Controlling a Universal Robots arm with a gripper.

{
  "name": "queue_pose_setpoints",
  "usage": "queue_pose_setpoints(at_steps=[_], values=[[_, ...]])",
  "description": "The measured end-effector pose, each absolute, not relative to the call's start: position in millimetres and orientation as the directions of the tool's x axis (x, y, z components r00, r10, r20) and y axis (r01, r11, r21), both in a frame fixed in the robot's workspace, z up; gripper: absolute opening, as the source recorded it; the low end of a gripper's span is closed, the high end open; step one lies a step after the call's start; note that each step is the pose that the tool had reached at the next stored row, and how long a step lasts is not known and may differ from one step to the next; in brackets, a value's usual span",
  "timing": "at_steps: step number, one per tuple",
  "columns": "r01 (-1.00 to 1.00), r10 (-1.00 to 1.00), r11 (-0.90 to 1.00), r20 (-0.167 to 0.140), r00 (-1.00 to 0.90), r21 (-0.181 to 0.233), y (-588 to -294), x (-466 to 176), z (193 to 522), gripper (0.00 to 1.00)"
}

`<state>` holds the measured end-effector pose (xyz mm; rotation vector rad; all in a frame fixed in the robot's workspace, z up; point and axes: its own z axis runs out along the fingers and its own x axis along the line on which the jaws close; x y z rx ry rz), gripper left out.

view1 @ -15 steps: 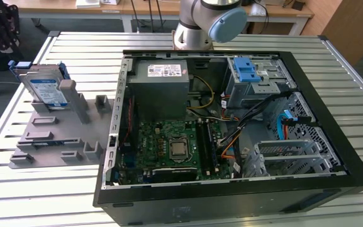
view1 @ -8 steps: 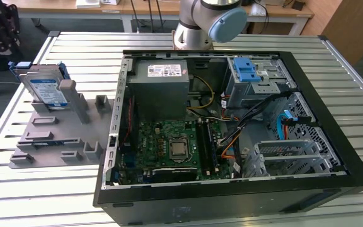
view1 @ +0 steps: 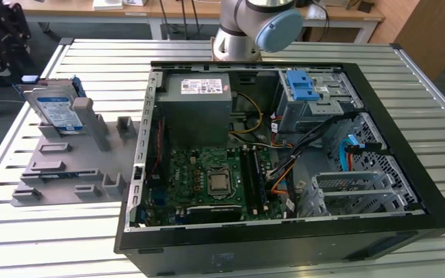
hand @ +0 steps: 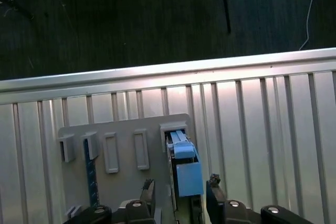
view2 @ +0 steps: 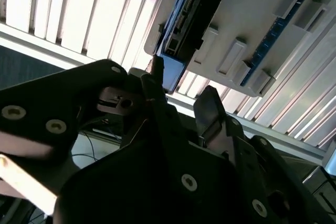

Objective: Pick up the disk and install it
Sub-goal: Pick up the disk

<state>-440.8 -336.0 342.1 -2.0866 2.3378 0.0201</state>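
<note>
On the exterior view's left side of the slatted metal table (view1: 68,231), the disk (view1: 58,111) stands on edge in a slot at the far end of a grey fixture plate (view1: 76,168), label facing outward and its blue carrier frame wrapped around the edges. To the exterior view's right of the fixture lies an open computer case (view1: 284,243), with a grey power supply (view1: 199,110) at its far left, a green motherboard (view1: 215,179) nearer, and a blue latch (view1: 303,87) on the far drive cage. The arm's base (view1: 245,29) rises just beyond the case. In both wrist views the gripper (hand: 181,184) (view2: 181,85) hangs over the disk (hand: 185,166) (view2: 184,19) with its jaws apart and nothing between them, clear of the fixture (hand: 123,129).
</note>
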Motion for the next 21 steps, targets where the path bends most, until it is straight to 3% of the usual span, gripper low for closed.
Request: queue_pose_setpoints(at_steps=[3,21], values=[[-0.995,-0.995,0.097,-0.015,-0.097,0.004,-336,-441,337,0.59],[-0.999,-0.999,0.047,-0.014,-0.047,0.004,-335,-443,308,0.59]])
